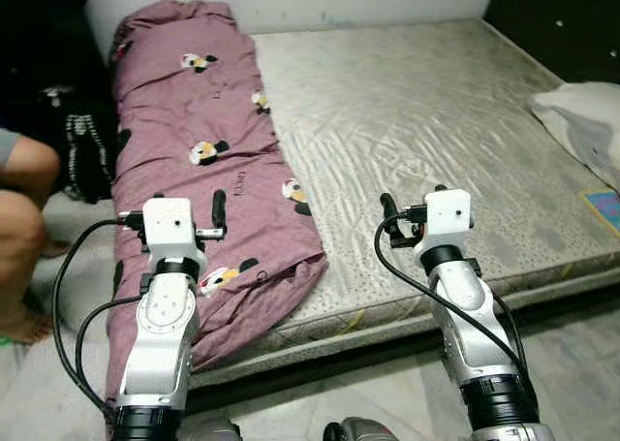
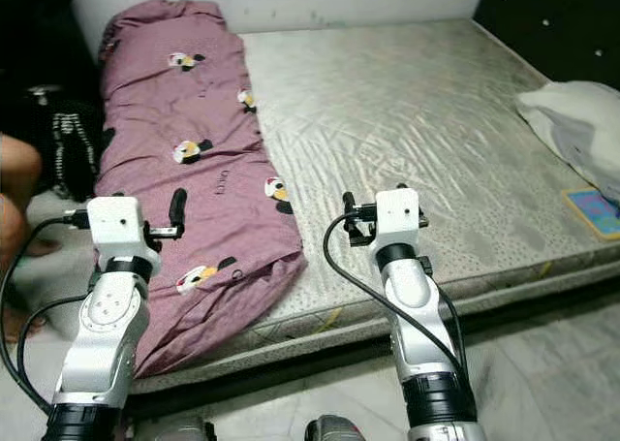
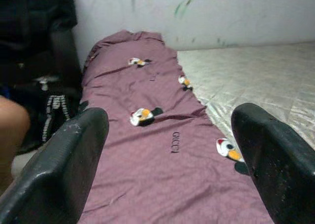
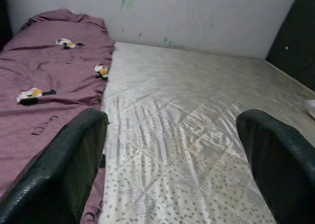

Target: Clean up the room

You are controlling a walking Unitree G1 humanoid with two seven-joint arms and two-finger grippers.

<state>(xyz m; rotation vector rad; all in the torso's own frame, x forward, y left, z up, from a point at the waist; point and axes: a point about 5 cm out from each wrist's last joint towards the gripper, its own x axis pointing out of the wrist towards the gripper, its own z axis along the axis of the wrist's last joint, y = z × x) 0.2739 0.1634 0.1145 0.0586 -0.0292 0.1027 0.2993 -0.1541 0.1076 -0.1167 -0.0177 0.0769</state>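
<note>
A long purple blanket (image 1: 208, 160) with small cartoon prints lies folded along the left side of a bare mattress (image 1: 417, 121), from the far wall down to the near edge, where its end hangs a little over the side. The left gripper (image 3: 167, 160) is above the near part of this blanket; in the left wrist view the cloth runs between its two black fingers (image 3: 59, 170) and away toward the wall. These fingers stand wide apart and hold nothing; whether they touch the cloth I cannot tell. The right gripper (image 4: 172, 165) is over the bare mattress, just to the right of the blanket's edge, near the front of the bed. Its fingers (image 4: 278, 160) are also spread wide, with only the quilted surface between them, and it holds nothing.

Both silver arms reach forward from the near side, roughly parallel, with the wrists about level and a black cable looping along each.

At the far right of the mattress lies a white pillow (image 1: 581, 121), and near it a small blue item (image 1: 603, 206). On the left, beside the bed, a person's knee (image 1: 24, 184) is in view, with a dark bag (image 1: 82, 150) behind it.
</note>
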